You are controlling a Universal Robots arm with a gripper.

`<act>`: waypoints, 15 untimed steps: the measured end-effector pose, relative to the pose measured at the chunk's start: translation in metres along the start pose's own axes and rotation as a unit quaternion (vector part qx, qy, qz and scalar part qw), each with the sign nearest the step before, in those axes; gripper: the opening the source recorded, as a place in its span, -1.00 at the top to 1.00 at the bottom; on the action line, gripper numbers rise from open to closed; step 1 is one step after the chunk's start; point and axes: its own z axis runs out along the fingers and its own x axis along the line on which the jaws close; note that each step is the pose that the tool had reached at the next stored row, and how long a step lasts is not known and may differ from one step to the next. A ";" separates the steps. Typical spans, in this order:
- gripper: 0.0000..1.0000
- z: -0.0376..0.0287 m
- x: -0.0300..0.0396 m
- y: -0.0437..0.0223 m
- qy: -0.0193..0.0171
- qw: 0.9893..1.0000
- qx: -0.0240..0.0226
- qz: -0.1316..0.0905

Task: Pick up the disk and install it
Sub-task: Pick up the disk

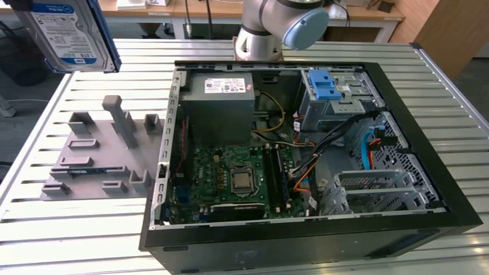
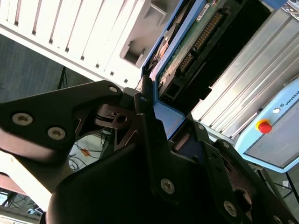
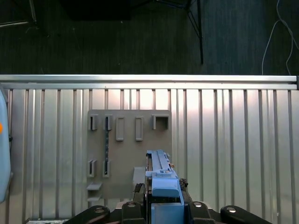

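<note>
Fingers [image 2: 148, 126] of the black gripper [image 2: 163, 116] are closed on one short end of the disk [image 2: 196, 39], a flat silver rectangular hard drive with blue plastic side rails. They clamp across a blue rail.

- Long axis: runs straight out from the fingers, in line with the gripper. In the second wrist view the circuit-board face is showing.
- Position: in the exterior view the disk [image 1: 65, 34] hangs in the air at the far left with its blue-and-white label facing the camera. It is clear of the grey slotted fixture plate [image 1: 91, 166] on the ribbed metal table [image 1: 77, 235].
- Target: the empty metal drive bay [image 1: 336, 100] sits in a front corner of the open black computer case [image 1: 306, 243]. It lies well apart from the disk, towards the exterior view's right.
- Progress: my judgement is the pick is done and the install hasn't started.
</note>
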 end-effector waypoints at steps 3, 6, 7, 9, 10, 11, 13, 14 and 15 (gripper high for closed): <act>0.26 -0.0001 0.0000 -0.0016 0.000 1.000 0.000 0.000; 0.26 -0.0002 0.0001 -0.0047 0.000 1.000 0.000 0.000; 0.26 -0.0002 0.0000 -0.0051 0.000 1.000 0.000 0.000; 0.26 -0.0003 0.0001 -0.0061 0.000 1.000 0.000 0.000; 0.26 -0.0002 0.0001 -0.0065 0.000 1.000 0.000 0.000; 0.26 -0.0002 0.0000 -0.0067 0.000 1.000 0.000 0.000; 0.26 -0.0003 0.0000 -0.0077 0.000 1.000 0.000 0.000; 0.26 -0.0003 0.0000 -0.0080 0.000 1.000 0.000 0.000; 0.26 -0.0003 0.0000 -0.0083 0.000 1.000 0.000 0.000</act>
